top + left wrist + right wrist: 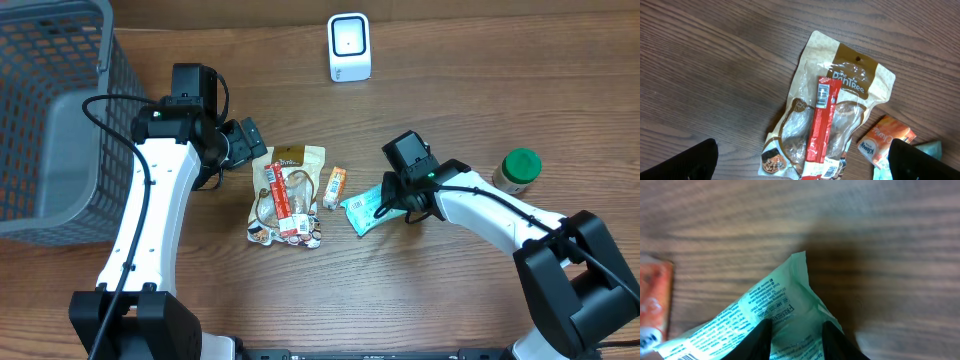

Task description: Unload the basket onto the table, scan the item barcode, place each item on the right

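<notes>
1. The teal packet [362, 212] lies right of centre in the overhead view. The right gripper [797, 341] straddles its crinkled end, but I can't tell whether it is clamped.
2. A thin pinch on slick film could slip when lifted toward the scanner [349, 47] at top centre.
3. The left gripper [248, 140] hangs spread wide and empty.

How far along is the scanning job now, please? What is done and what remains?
Done: nothing yet, it seems. Under way: the right gripper straddles the green packet, which lies on the table, away from the scanner. Left: grip it, lift it and show its barcode to the scanner. The left gripper hangs open over the brown pouch.
</notes>
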You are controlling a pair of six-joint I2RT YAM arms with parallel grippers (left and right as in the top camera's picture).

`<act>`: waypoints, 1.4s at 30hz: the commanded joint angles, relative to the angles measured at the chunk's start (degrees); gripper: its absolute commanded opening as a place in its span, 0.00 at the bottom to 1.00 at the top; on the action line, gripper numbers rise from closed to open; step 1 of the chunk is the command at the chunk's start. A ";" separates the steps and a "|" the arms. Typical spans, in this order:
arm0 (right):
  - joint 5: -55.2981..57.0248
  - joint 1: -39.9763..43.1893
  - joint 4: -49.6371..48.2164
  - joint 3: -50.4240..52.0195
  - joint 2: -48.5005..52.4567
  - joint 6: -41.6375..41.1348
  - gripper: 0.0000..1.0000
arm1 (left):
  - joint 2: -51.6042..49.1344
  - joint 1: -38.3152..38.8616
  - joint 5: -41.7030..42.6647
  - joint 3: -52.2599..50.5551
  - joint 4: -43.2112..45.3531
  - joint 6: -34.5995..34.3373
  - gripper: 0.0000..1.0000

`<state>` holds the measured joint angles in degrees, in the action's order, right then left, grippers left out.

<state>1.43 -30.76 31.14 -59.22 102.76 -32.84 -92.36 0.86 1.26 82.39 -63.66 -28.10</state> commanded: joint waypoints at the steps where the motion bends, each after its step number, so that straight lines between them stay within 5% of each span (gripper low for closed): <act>1: -0.22 1.09 2.93 -0.24 -0.44 0.13 0.34 | 0.98 -0.09 -0.20 0.37 0.02 1.29 1.00; 11: -1.11 4.72 15.26 -7.63 -3.87 8.70 0.44 | 0.98 -0.09 -0.20 0.37 0.02 1.29 1.00; 15: -1.99 4.92 18.43 -7.69 -3.96 13.42 0.61 | 0.98 -0.09 -0.20 0.37 0.02 1.29 1.00; 42: -3.04 4.90 15.91 -3.72 -3.69 18.32 0.52 | 0.98 -0.09 -0.20 0.37 0.02 1.29 1.00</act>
<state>-1.34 -25.91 47.42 -63.26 100.14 -14.96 -92.36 0.86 1.26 82.39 -63.64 -28.10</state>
